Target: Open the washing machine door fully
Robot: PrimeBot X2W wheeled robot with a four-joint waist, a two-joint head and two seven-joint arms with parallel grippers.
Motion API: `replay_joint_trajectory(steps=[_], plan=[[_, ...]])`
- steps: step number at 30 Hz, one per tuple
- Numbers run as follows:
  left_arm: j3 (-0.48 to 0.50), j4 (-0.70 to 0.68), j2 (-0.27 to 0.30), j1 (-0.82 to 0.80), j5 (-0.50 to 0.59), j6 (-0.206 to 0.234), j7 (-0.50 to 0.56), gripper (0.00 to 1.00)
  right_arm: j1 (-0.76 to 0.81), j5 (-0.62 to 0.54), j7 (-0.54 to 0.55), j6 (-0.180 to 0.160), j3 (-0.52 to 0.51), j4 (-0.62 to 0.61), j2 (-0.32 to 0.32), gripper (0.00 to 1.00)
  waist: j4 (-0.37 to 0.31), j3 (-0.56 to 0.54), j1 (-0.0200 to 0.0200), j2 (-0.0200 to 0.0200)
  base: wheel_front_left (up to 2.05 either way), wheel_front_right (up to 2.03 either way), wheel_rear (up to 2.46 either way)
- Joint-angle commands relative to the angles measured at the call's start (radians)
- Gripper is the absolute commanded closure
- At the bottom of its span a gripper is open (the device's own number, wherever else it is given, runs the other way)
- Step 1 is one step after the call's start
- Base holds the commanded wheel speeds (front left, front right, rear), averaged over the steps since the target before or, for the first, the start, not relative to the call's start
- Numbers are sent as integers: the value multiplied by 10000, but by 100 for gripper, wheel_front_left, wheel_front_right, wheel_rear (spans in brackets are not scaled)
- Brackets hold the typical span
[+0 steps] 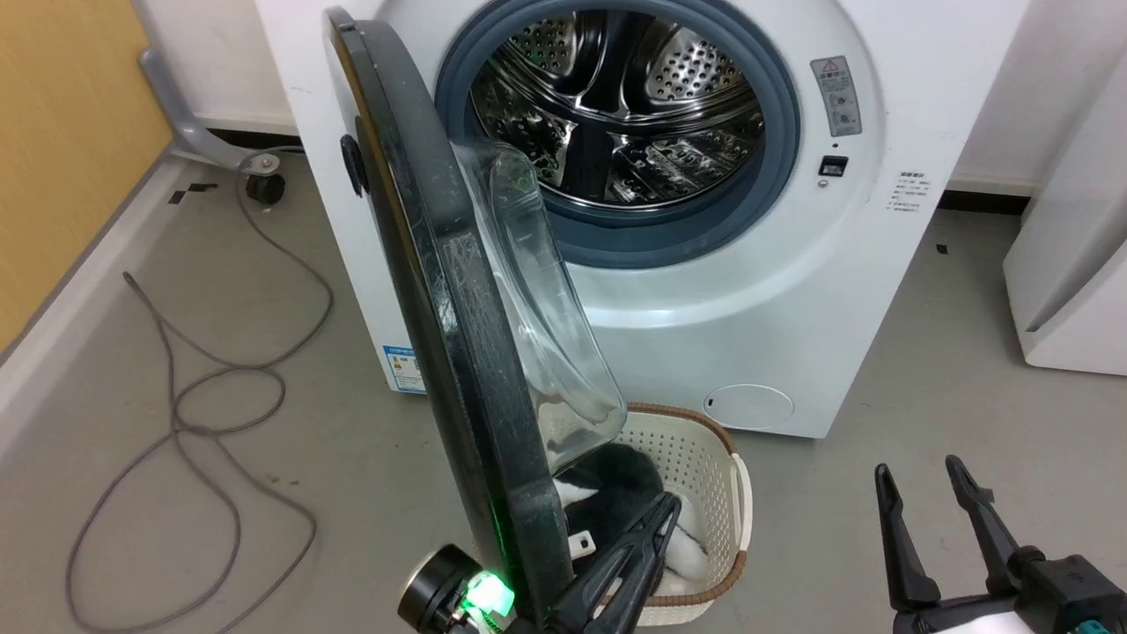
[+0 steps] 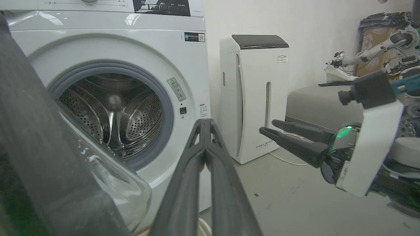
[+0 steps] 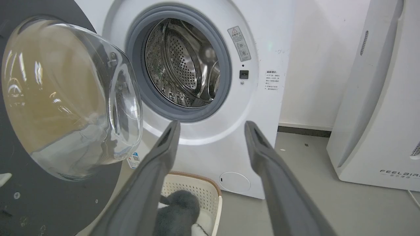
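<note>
the washing machine door is standing out from the white machine, edge-on to the head camera, glass bowl facing the steel drum. the left gripper is sitting pinched tight and empty, just beside the door's lower rim, above the laundry basket. the right gripper is hovering spread wide, well apart.

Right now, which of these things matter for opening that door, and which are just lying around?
Part of the job:
- washing machine door, partly open
- left arm's jaws, shut, by the door's lower edge

Just lying about:
- laundry basket holding a black-and-white plush toy
- grey cable
- white air purifier
- right arm's jaws, open, away from the door
</note>
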Motion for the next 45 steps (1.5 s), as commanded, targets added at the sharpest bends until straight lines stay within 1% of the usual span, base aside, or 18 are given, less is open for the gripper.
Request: replay_joint_trajectory(steps=[1,7,15,29,37,45], plan=[[78,195,26,121,-51,-36,-42,100,-26,38,-44,6,13,42,43,0,16,18,-1,0,0,0,0],[336,861,-42,184,-102,-8,-42,100,-63,20,-44,6,-28,84,43,0,94,87,-1,0,0,0,0],[754,1237,-90,349,-110,71,-42,100,-51,46,-44,6,-4,194,43,0,541,96,-1,0,0,0,0],[1298,1251,-63,612,-15,74,-42,100,-108,99,-44,6,50,286,43,0,1376,151,-1,0,0,0,0],[1620,1123,-48,853,2,191,-42,100,-155,99,-44,6,41,276,43,0,1873,196,-1,0,0,0,0],[2475,984,73,780,-69,441,-42,100,-204,30,-44,6,12,230,43,0,2329,407,-1,0,0,0,0]])
